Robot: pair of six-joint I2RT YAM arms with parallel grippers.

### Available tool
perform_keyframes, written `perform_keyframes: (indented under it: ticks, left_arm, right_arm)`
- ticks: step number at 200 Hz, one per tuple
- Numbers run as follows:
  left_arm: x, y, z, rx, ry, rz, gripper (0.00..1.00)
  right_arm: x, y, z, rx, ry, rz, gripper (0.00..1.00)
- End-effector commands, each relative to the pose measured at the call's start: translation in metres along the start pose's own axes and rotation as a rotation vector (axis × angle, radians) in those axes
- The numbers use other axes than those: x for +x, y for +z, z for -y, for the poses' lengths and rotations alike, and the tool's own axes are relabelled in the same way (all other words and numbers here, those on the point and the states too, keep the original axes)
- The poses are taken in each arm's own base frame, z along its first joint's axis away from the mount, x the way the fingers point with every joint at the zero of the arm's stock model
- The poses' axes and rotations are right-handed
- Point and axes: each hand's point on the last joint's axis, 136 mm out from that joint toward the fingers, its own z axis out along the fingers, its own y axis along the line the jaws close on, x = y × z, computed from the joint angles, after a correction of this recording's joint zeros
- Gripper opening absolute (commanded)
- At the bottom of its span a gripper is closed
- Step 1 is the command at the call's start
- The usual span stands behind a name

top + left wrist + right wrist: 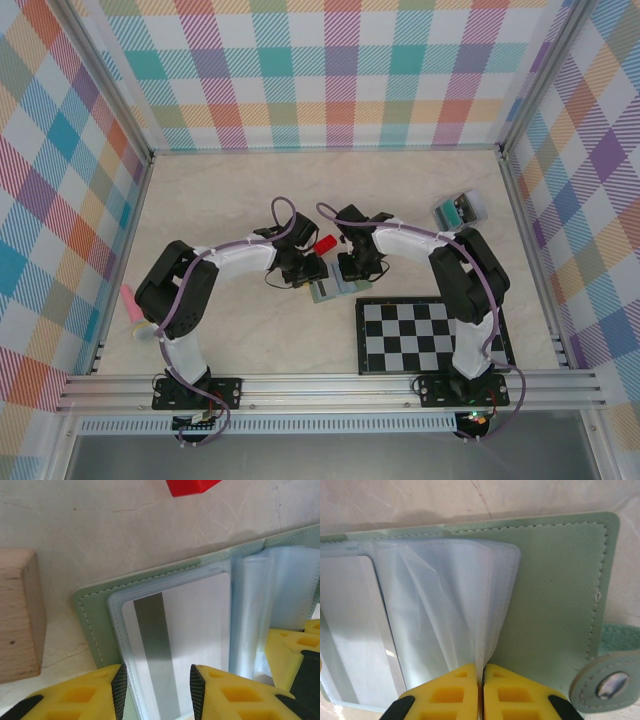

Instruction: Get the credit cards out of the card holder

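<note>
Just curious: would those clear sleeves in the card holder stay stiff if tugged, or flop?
Probably floppy: the sleeves crease and bow where the right gripper pinches them. Likely slippery too, being glossy. The card inside looks flat, so probably stiffer.

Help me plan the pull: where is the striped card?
In the left wrist view, the card sits in the holder's sleeve nearest the wooden block, at the left pincer's tips.

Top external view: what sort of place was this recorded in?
Likely a lab test cell for robots, not a home: plaid panels wall in a pale table, aluminium rails frame it, and a checkerboard lies there as a prop.
</note>
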Motion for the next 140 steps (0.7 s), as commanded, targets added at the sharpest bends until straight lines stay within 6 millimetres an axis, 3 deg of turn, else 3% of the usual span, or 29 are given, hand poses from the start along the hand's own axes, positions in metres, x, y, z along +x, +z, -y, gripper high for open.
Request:
perform_keyframes:
  ticks: [1, 42, 140]
  left_arm:
    - [0.005, 0.001, -0.003, -0.020, -0.001, -0.010, 0.39]
    - [0.005, 0.002, 0.004, 0.011, 0.003, -0.014, 0.33]
    - [0.010, 0.015, 0.009, 0.041, -0.017, -0.064, 0.35]
  right_arm:
    - [0.016, 0.003, 0.006, 0.030, 0.016, -0.058, 0.09]
    - [0.016, 0.003, 0.006, 0.030, 0.016, -0.059, 0.09]
    - [0.018, 0.004, 0.007, 0.028, 0.015, -0.062, 0.09]
